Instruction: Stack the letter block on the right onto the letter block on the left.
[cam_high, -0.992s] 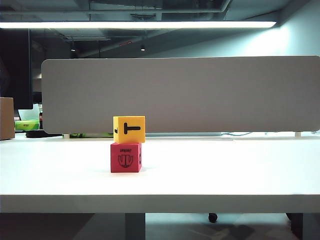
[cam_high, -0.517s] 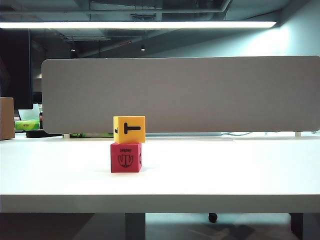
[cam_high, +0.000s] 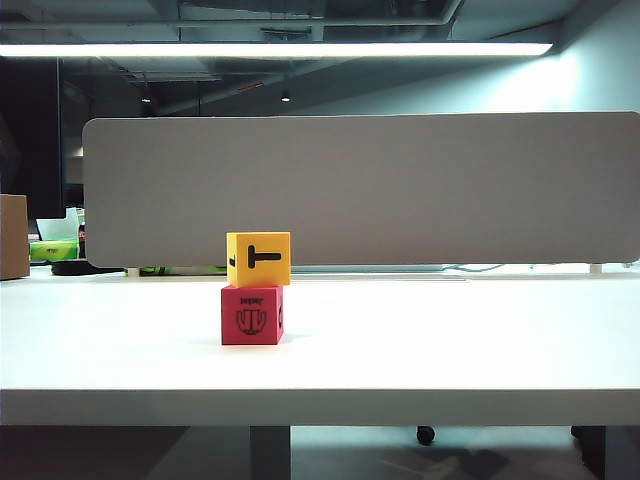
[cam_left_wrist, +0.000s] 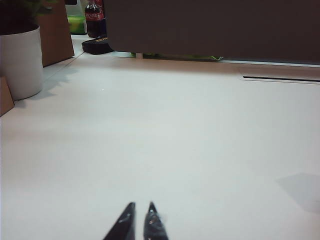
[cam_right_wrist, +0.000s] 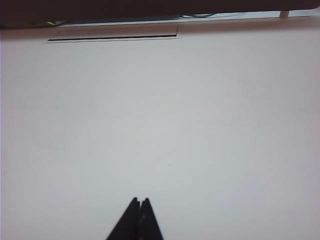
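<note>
Neither block has moved: yellow block (cam_high: 258, 259) sits on red block (cam_high: 251, 314). Left end effector (cam_left_wrist: 139, 220) and right end effector (cam_right_wrist: 140, 201) are closed, empty, away from the stack; task looks done.

Left gripper (cam_left_wrist: 139, 216), fingertips nearly together, and right gripper (cam_right_wrist: 139, 209), pinched closed, both over bare white tabletop (cam_high: 450, 340), open ahead. Obstacles: yellow cube on red cube (cam_high: 252, 314) mid-table, grey divider panel (cam_high: 380, 190) behind, white pot (cam_left_wrist: 20, 60) beside left gripper's path
</note>
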